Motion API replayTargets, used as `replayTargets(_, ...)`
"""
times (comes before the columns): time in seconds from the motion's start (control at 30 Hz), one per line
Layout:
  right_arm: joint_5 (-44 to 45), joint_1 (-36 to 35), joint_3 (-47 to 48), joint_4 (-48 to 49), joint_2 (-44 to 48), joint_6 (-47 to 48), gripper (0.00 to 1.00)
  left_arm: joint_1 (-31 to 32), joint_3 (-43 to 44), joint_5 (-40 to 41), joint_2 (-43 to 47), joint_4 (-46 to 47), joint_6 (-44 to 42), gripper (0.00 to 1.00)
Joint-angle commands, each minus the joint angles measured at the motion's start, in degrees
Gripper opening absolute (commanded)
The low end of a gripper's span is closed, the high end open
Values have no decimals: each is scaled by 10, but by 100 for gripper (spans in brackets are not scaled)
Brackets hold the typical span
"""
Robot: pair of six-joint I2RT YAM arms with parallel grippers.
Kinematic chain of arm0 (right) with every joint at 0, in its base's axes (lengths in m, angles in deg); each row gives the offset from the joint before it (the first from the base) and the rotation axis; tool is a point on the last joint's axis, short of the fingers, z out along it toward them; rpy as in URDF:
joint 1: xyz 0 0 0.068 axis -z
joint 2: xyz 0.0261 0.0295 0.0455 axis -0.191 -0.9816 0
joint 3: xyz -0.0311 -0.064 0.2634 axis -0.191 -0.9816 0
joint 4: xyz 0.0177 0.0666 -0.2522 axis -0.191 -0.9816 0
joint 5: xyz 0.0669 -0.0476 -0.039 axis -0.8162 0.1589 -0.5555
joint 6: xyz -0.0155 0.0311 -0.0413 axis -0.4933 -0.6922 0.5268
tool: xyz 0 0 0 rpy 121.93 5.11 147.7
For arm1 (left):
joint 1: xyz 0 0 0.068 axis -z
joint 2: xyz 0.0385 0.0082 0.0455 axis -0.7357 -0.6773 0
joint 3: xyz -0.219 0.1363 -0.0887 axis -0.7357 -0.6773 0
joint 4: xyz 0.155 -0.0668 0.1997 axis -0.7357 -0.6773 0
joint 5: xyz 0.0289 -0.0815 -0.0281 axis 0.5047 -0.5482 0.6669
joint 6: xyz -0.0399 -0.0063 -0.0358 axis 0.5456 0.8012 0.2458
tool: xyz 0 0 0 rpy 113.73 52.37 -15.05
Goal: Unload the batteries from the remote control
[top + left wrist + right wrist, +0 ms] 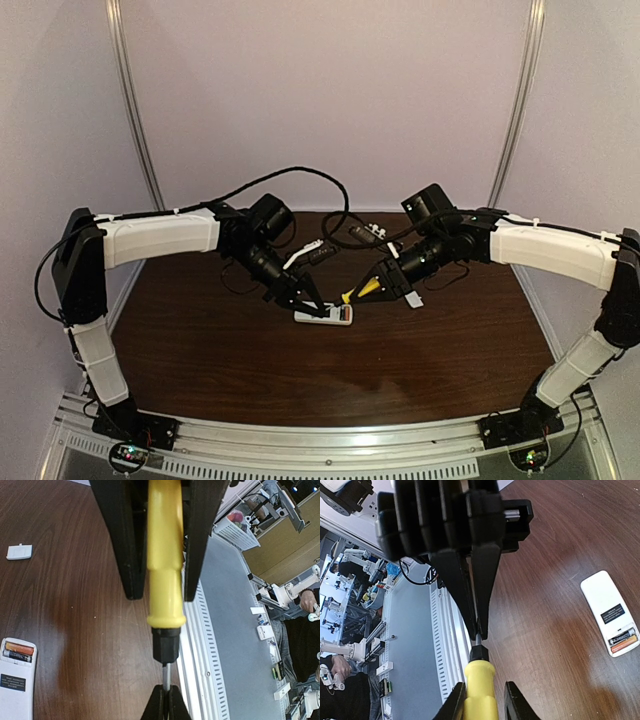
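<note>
Your remote control [323,316] lies back-up on the table [200,350] at frame centre. Its uncovered end holds both batteries [19,651], orange beside black. Your left gripper [310,296] pinches the screwdriver [362,290] shaft and your right gripper [378,284] clamps its yellow handle. The cover [19,552] lies apart.

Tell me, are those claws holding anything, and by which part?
Yes, one screwdriver, held by both: the right gripper clasps its yellow handle, the left gripper pinches its metal shaft.
</note>
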Motion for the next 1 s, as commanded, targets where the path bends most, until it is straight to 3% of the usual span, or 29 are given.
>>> replayTargets(0.0,5,-3,14,-7,-4,8,27,-3,7,-1,-4,13,-7,0)
replayTargets(0.1,5,-2,13,-6,-4,8,27,-3,7,-1,-4,13,-7,0)
replayTargets(0.3,10,-3,12,10,-2,-3,39,-3,7,0,-4,13,-7,0)
replayTargets(0.47,10,-3,12,16,-2,-7,40,-3,7,-2,-4,14,-7,0)
replayTargets(0.97,0,-3,5,16,-7,-9,16,-3,7,2,-4,16,-5,0)
